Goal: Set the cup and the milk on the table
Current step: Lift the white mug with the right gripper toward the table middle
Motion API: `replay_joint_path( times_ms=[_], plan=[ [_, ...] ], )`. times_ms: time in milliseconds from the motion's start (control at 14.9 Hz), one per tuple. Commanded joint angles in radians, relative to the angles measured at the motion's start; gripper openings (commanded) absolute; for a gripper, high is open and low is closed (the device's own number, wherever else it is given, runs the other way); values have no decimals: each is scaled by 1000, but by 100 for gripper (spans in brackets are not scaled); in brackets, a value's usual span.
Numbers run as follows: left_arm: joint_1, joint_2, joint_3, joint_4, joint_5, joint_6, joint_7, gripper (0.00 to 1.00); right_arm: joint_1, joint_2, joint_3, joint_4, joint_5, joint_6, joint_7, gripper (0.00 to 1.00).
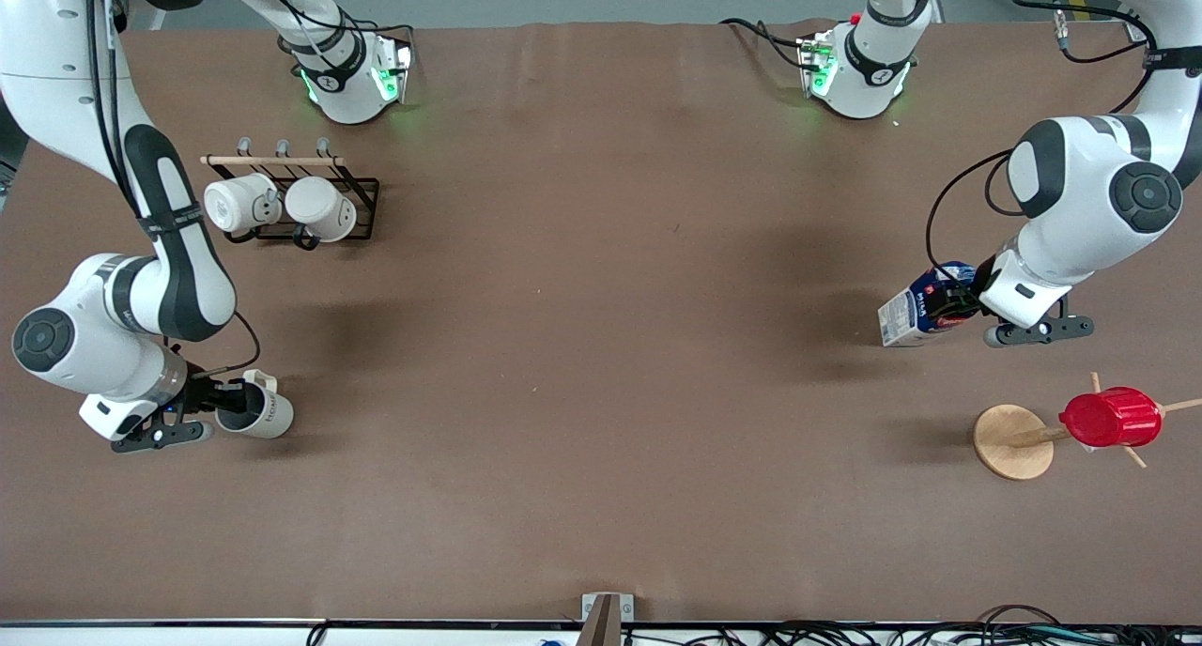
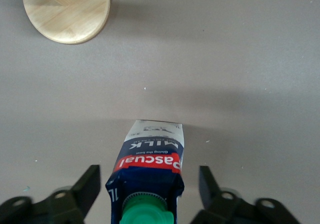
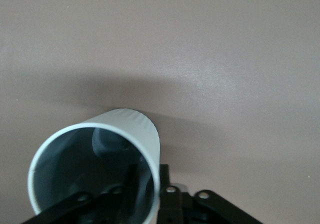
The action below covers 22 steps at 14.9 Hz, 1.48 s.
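The small off-white mug with dark lettering [image 1: 266,413] stands upright at the right pincer [image 1: 218,404], its rim between the closing fingers, on the matte brown tabletop [image 1: 601,392] at the right arm's end. The blue-and-white gable-top milk carton [image 1: 925,305] stands upright inside the left pincer [image 2: 150,184], whose fingers [image 2: 89,183] stand apart at the left arm's end. It rests on its own base.

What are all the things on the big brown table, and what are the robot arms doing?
cup: one, off-white with a grey inside, upright, right arm's end of the table.
milk: one carton, dark blue and white, green cap, upright, left arm's end.
white mugs: two, on a black rack.
red cup: one, on a wooden stand, nearer the front camera than the milk.
table: one, brown.
right end effector: closing on the cup's rim.
left end effector: fingers apart, around the milk, not touching.
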<state>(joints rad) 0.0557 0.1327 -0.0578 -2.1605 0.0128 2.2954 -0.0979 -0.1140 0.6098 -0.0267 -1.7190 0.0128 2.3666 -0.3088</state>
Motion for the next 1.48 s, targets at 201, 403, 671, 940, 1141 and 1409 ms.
replay_joint_path(
  times_ms=[201, 403, 671, 940, 1141, 1409],
  plan=[
    [7, -11, -5, -19, 16, 18, 40, 23, 28, -15, 11, 174, 6, -273, 74, 0],
    [9, -11, -5, -19, 16, 18, 63, 12, 75, -25, 37, 317, 7, -510, 321, 0],
    [9, -11, -5, 5, 16, 10, 69, 10, 89, -45, 221, 335, -10, -537, 751, 0],
    [4, -4, -5, 79, 16, 3, 72, 5, 230, -38, 289, 334, -51, -497, 1070, 0],
    [-19, 21, -8, 160, 16, -14, 70, 4, 377, -10, 289, 334, -83, -423, 1285, 0],
    [-72, 123, -14, 402, 16, -161, 69, 3, 494, 47, 289, 337, -123, -324, 1436, 0]
  ],
)
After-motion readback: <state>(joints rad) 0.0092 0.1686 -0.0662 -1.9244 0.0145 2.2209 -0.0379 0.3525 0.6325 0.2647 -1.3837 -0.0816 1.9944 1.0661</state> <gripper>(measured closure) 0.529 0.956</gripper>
